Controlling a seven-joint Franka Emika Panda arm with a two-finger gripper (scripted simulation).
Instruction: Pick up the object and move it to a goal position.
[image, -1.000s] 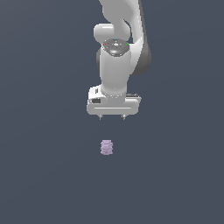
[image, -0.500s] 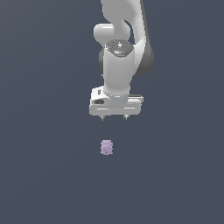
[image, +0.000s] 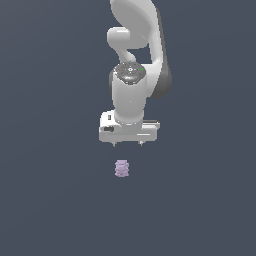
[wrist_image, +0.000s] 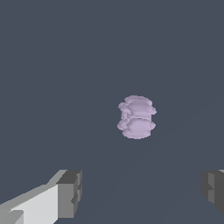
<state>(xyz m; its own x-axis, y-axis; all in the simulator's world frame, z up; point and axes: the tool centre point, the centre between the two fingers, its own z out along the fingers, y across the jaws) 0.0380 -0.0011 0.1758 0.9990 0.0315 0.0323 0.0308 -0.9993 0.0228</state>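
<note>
In the exterior view the end effector (image: 127, 144) hangs from the white arm (image: 134, 60) above the dark bench (image: 45, 200), its two short fingertips pointing down and set well apart, so it is open and holds nothing. The object (image: 122, 168), a small lilac ribbed cylinder, stands on the bench just below the fingertips and a touch toward the exterior view's left of the midpoint between them. A clear gap separates the fingertips from its top; nothing touches it. Its long axis looks upright, and it is far narrower than the spread of the fingers, so I judge that a nearly straight descent with a slight sideways correction is what the grasp calls for.

In the wrist view the two grey finger pads (wrist_image: 70, 194) frame the picture's edges with wide bare space between them, confirming the open stance. The object (wrist_image: 136, 117) sits beyond them, apart from both, lying between their lines rather than outside either. Its wavy ribs stack along its axis, which should give the pads uneven contact.

The bench is a flat, featureless dark surface with no other thing visible near the object, and no goal marker shows in either view.
</note>
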